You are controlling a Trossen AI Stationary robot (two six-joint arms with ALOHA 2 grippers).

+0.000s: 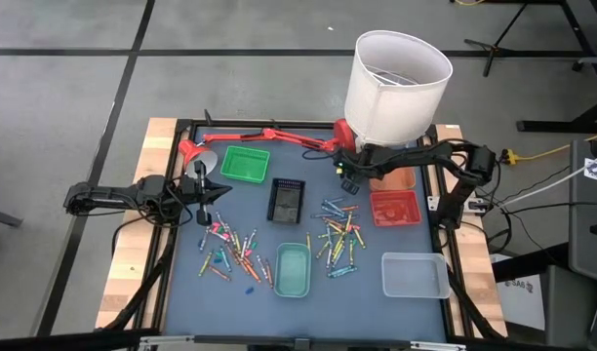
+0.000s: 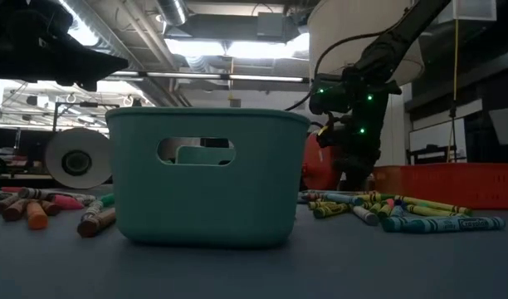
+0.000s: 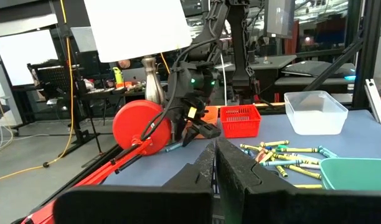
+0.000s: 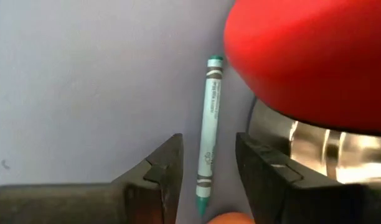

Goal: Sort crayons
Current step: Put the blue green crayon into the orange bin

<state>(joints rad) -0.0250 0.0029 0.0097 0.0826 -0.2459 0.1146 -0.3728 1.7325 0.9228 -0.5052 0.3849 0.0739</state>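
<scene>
Dark right pincer (image 4: 206, 171) hangs spread over the blue-grey surface (image 4: 84, 74); a thin teal wax crayon (image 4: 208, 134) lies between its fingers, crowded by the red round lamp base (image 4: 315, 56). Left pincer (image 3: 215, 165) is pressed together.

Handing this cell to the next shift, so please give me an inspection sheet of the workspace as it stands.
Surface: dark blue mat on a wood-edged table.
Job's things: crayons lie in two loose piles; one teal crayon lies apart beside the lamp base.
Clutter: red desk lamp, lamp shade, six small trays including the teal tray.
Grippers: right gripper open, jaws astride the teal crayon; left gripper shut, at the mat's left edge.
Cables: yellow cable off the table's right.
Surroundings: workshop; no person seen.
</scene>
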